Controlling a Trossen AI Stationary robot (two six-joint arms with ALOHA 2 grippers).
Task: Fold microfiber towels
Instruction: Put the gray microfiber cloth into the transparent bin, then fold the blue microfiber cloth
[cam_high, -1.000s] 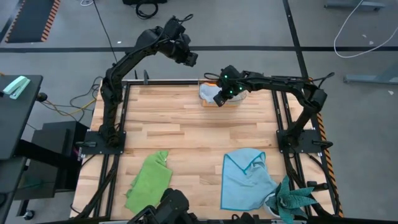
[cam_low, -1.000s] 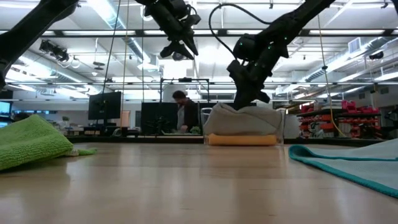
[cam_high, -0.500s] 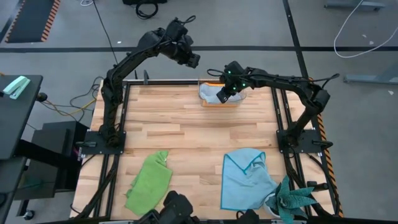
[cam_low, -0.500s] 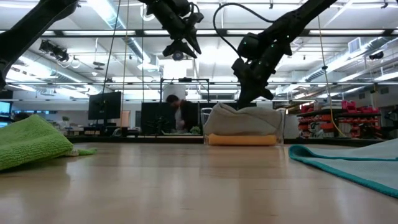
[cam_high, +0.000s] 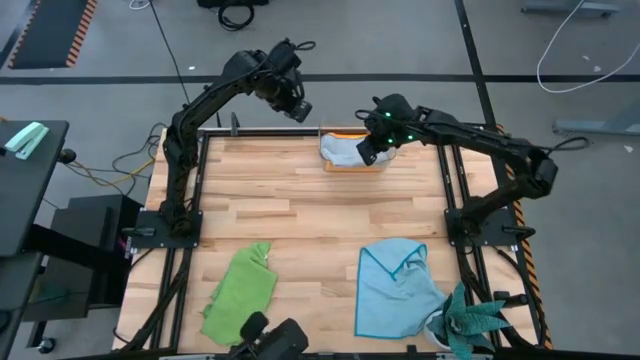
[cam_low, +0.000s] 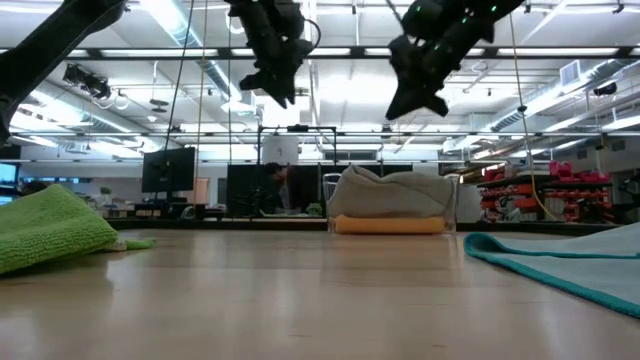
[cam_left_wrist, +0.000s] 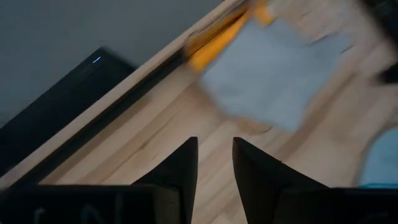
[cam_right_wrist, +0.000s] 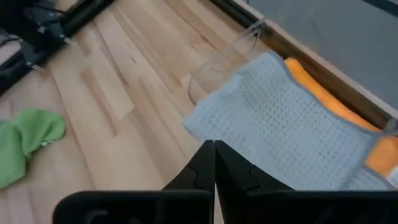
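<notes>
Since a second ago, we see the right gripper (cam_high: 366, 155) has lifted clear of the grey towel (cam_high: 345, 150), fingers pressed together, holding nothing. That waffly towel sits mounded on the orange-yellow towel (cam_low: 390, 225) in the clear plastic box (cam_right_wrist: 233, 50) at the worktop's (cam_high: 290, 200) far edge. Left gripper (cam_high: 300, 110), narrowly parted, hangs past that edge. Mid-worktop is bare wood; crumpled lime green towel (cam_high: 238, 290) and mostly flat light blue towel (cam_high: 395, 290) lie along the near edge.

Grey concrete floor (cam_high: 400, 40) around the wooden table (cam_high: 290, 210), loose cables (cam_high: 575, 50) far right. Black cabinet (cam_high: 30, 180) at left. Beyond the table: monitors (cam_low: 168, 170), red shelving (cam_low: 520, 190), ceiling strip lights (cam_low: 165, 20), a person (cam_low: 278, 185) standing.
</notes>
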